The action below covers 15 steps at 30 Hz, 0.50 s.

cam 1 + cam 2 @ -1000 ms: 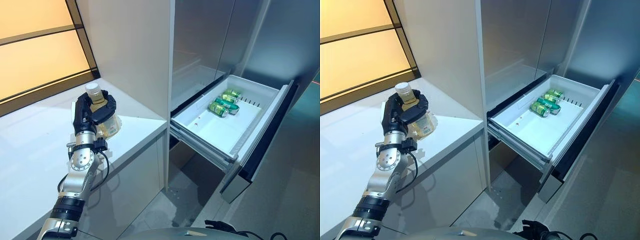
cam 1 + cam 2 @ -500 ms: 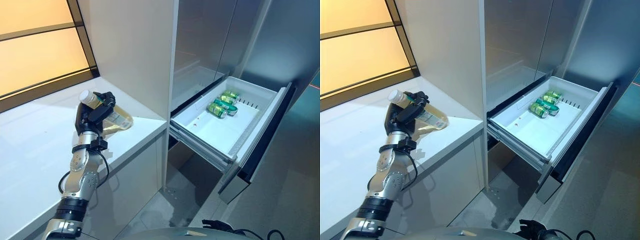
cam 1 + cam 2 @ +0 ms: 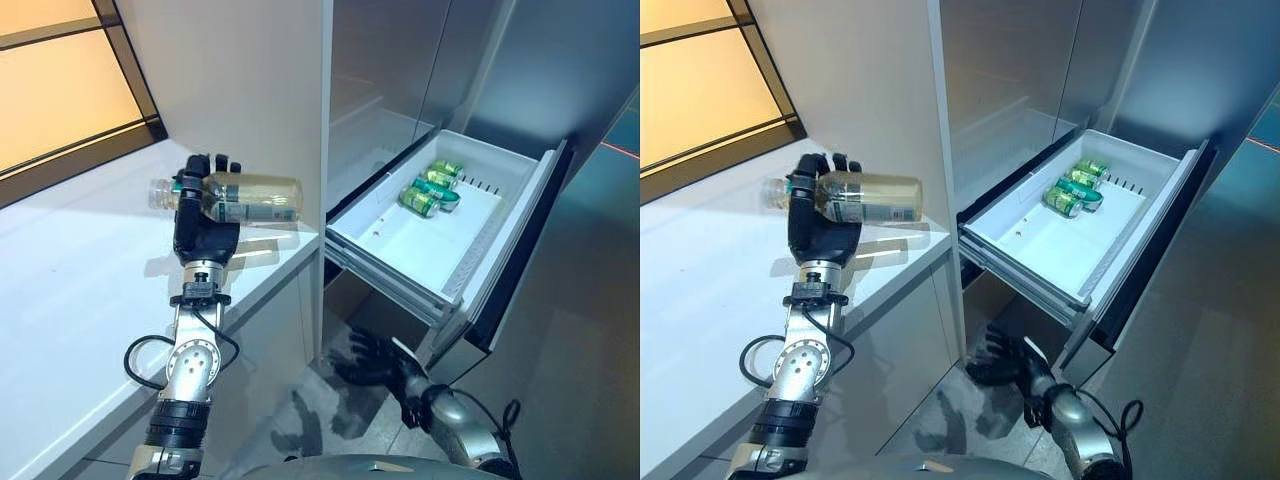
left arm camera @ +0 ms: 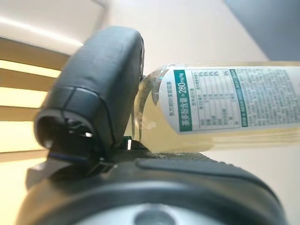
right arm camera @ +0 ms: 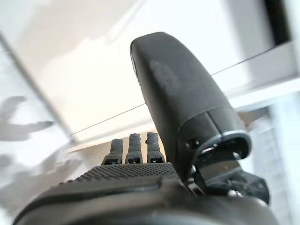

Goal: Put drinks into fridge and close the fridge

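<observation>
My left hand [image 3: 203,228] is shut on a clear bottle of pale yellow drink [image 3: 247,198] with a white and green label. It holds the bottle on its side above the white counter [image 3: 70,290], cap to the left. The bottle also shows in the left wrist view [image 4: 220,103]. The white fridge drawer [image 3: 470,270] stands pulled open to the right, with green cans [image 3: 428,188] at its far end. My right hand [image 3: 378,360] hangs low below the drawer, fingers straight, holding nothing. It also shows in the right wrist view [image 5: 140,183].
A tall white cabinet wall [image 3: 250,90] stands between the counter and the fridge. The grey fridge doors [image 3: 400,70] rise above the drawer. An amber window panel [image 3: 50,100] lies behind the counter. Grey floor [image 3: 570,400] lies under the drawer.
My left hand has lifted the bottle off the counter and turned it fully onto its side. My right hand has come into view below the drawer. The camera has shifted.
</observation>
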Tool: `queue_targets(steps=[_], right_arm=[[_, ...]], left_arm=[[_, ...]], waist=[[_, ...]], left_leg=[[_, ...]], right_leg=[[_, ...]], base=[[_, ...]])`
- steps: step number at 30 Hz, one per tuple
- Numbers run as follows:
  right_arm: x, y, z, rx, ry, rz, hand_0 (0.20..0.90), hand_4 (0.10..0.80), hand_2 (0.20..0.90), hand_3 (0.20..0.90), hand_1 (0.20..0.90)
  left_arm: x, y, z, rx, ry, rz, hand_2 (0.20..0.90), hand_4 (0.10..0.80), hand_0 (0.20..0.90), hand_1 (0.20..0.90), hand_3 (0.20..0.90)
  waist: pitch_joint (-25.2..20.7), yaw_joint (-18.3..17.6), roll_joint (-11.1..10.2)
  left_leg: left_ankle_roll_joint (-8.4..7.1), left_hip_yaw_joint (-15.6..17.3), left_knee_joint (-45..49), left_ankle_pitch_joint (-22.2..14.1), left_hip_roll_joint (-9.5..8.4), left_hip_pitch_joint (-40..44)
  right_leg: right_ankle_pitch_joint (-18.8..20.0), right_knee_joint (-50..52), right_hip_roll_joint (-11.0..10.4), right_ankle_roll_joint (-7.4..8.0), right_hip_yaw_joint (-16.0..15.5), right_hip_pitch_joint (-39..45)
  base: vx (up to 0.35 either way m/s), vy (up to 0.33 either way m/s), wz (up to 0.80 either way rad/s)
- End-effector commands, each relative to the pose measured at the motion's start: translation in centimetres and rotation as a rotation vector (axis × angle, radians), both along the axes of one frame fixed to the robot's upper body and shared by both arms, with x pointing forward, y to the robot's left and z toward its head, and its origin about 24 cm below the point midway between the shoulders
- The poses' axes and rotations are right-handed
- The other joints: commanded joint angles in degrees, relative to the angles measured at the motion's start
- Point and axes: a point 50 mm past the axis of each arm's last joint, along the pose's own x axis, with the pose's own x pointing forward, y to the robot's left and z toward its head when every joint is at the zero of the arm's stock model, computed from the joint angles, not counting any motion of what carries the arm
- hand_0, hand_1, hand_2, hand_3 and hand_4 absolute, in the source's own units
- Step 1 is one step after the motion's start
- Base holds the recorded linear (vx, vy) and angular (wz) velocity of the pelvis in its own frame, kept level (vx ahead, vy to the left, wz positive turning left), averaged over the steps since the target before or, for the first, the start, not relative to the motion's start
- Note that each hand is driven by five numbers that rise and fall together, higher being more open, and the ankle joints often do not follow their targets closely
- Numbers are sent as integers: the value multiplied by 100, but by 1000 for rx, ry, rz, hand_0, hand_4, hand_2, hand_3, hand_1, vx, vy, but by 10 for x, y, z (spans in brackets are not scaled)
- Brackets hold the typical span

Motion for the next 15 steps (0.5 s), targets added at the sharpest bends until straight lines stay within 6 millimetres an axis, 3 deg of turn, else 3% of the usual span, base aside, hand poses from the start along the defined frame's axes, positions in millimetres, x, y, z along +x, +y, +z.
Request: queue_targets(steps=[1, 6, 9, 11, 12, 15], right_arm=[[45, 13, 73, 103, -361, 90, 900, 800, 900, 900, 900], [59, 11, 142, 185, -629, 199, 900, 800, 900, 900, 900], [62, 6, 195, 164, -864, 243, 900, 800, 900, 900, 900], [64, 4, 217, 125, -969, 241, 900, 800, 900, 900, 900], [63, 4, 239, 68, -1082, 249, 900, 800, 900, 900, 900], [60, 4, 263, -58, -1232, 258, 900, 800, 900, 900, 900]], left_arm=[[-8, -12, 73, 14, -444, -23, 300, 100, 300, 300, 200], [-13, -15, 77, 128, -469, 7, 300, 100, 300, 300, 200], [-14, -17, 83, 222, -485, 30, 300, 100, 300, 300, 200], [-14, -18, 87, 259, -490, 36, 300, 100, 300, 300, 200], [-15, -21, 91, 294, -495, 35, 300, 100, 300, 300, 200], [-14, -26, 96, 329, -494, 23, 300, 100, 300, 300, 200]], waist=[[-169, -19, 22], [-160, -25, 0], [-189, -22, -12], [-214, -21, -14], [-236, -24, -13], [-266, -36, -15]], left_leg=[[7, 693, 30, -495, 39, 213], [8, 722, 30, -503, 34, 204], [14, 757, 30, -469, 33, 167], [15, 770, 30, -472, 38, 155], [22, 776, 30, -479, 38, 152], [32, 800, 30, -491, 36, 147]], right_leg=[[-22, 128, -44, 146, 264, 20], [-4, 113, -46, 160, 291, 8], [39, 112, -50, 159, 315, -44], [40, 110, -51, 159, 330, -58], [40, 110, -51, 160, 349, -67], [43, 111, -43, 162, 388, -88]], base=[[0, 0, 0], [0, 0, 0], [-20, 0, -2], [-16, 0, -1], [0, 0, 0], [-8, -3, -5]])
